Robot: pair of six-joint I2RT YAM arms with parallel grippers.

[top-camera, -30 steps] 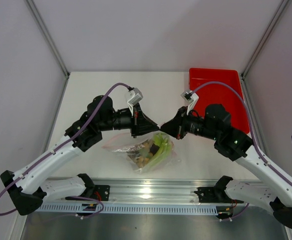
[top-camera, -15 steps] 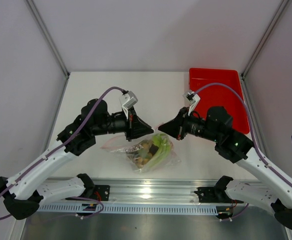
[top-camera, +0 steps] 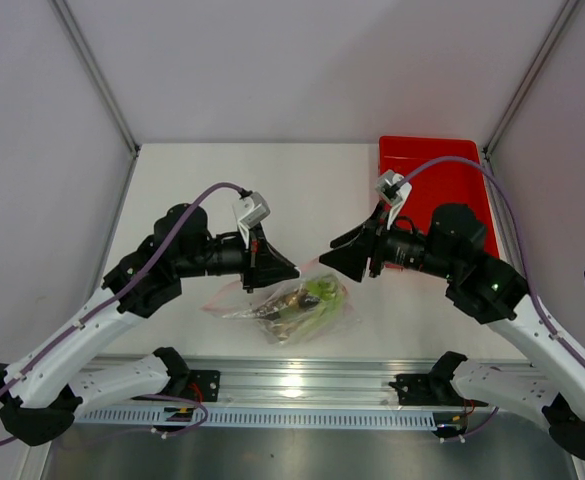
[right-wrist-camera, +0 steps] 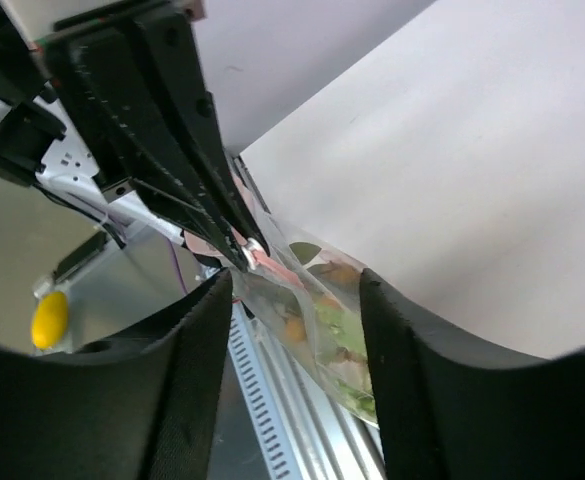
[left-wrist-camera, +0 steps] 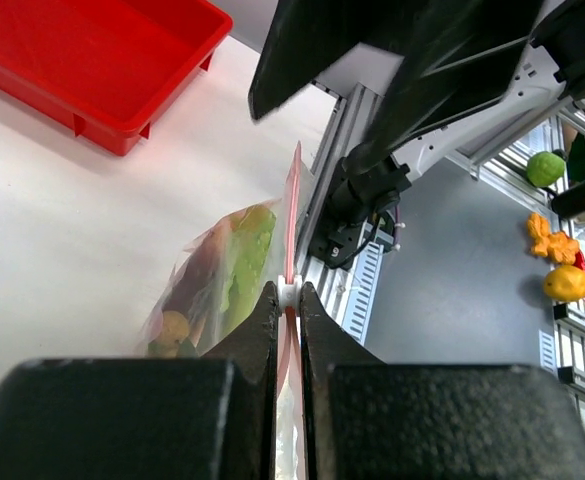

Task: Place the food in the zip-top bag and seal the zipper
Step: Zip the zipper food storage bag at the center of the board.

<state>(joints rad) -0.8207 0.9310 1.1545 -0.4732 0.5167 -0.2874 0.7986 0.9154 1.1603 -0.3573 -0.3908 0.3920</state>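
Observation:
The clear zip-top bag point(top-camera: 290, 306) sags over the table. The food shows through its plastic: a green stalk point(top-camera: 319, 291) and yellow and dark pieces point(left-wrist-camera: 175, 326). My left gripper point(top-camera: 293, 272) is shut on the pink-red zipper point(left-wrist-camera: 293, 200) at the bag's top edge. The white slider tab point(left-wrist-camera: 289, 292) sits right at its fingertips. My right gripper point(top-camera: 333, 254) stands open at the bag's right end and holds nothing. In the right wrist view the bag point(right-wrist-camera: 327, 325) shows between the open gripper's fingers.
A red tray point(top-camera: 442, 185) stands at the back right of the table. The aluminium rail point(top-camera: 302, 385) runs along the near edge in front of the bag. Side walls close in the table on the left and right.
My right gripper has opened, let go of the bag and risen a little. My left gripper has slid left and nearer with the zipper pinched. The bag has sagged lower.

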